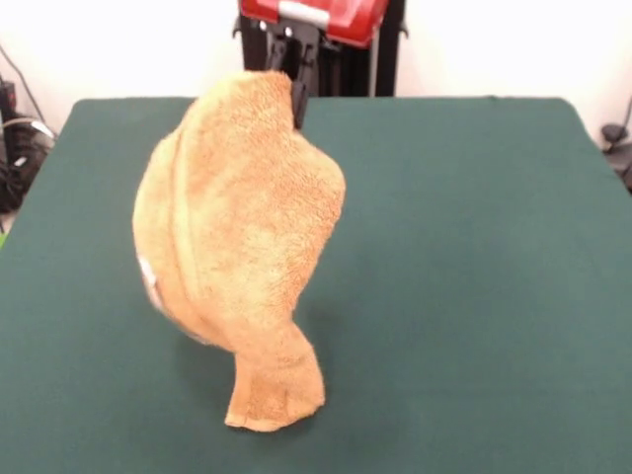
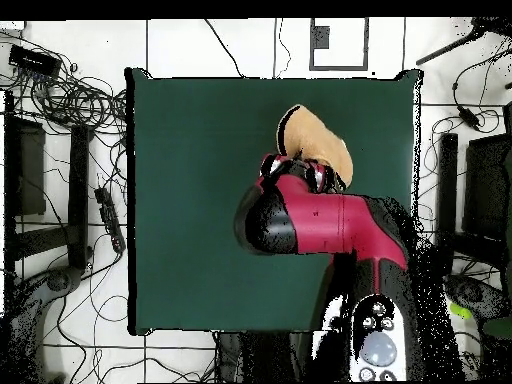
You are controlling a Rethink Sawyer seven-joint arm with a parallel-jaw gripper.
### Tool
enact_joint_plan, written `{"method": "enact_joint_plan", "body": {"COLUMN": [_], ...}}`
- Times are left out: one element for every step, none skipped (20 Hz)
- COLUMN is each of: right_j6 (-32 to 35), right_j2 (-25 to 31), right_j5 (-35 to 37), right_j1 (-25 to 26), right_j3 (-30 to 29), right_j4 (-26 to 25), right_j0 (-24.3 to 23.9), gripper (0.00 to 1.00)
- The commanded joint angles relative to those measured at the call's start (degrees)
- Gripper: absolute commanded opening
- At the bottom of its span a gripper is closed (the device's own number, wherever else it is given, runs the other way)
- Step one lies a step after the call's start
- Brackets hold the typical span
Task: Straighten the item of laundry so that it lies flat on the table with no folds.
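Note:
The orange-tan terry towel (image 1: 242,227) hangs bunched and folded in the air over the dark green table (image 1: 474,247). Its lowest corner (image 1: 275,405) rests on the table near the front edge. A small white label (image 1: 148,276) shows at its left side. My gripper (image 1: 296,99) is shut on the towel's top edge, mostly hidden behind the cloth. In the overhead view the red arm (image 2: 320,215) covers the gripper, and the towel (image 2: 315,140) sticks out past the arm over the table (image 2: 190,200).
The robot's pedestal (image 1: 316,39) stands at the table's far edge. Cables and dark equipment (image 2: 70,110) lie on the floor beside the table, and more gear (image 2: 480,190) stands on the other side.

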State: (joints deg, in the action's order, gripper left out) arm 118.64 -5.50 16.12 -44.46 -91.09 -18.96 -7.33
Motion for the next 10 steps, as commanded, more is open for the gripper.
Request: {"method": "enact_joint_plan", "body": {"right_j6": [4.34,4.58,4.81,5.15,5.22,5.35,5.41,5.80,6.19,6.74], "right_j2": [4.86,5.08,5.23,5.06,4.93,4.77,4.98,5.20,5.42,5.52], "right_j5": [2.61,2.72,2.69,2.64,2.96,3.45,3.80,4.40,5.01,5.45], "right_j1": [3.75,3.89,4.19,4.53,4.94,5.20,5.40,5.41,5.43,5.37], "right_j3": [-9.09,-9.43,-9.61,-9.64,-9.47,-9.57,-9.73,-10.07,-10.40,-10.80], "right_j4": [0.50,0.94,1.26,1.39,1.51,1.69,2.05,2.79,3.53,4.29], "right_j0": [1.08,0.86,0.67,0.86,0.93,1.05,0.82,0.58,0.35,0.25], "gripper": [0.00,0.00,0.00,0.00,0.00,0.00,0.00,0.00,0.00,0.00]}}
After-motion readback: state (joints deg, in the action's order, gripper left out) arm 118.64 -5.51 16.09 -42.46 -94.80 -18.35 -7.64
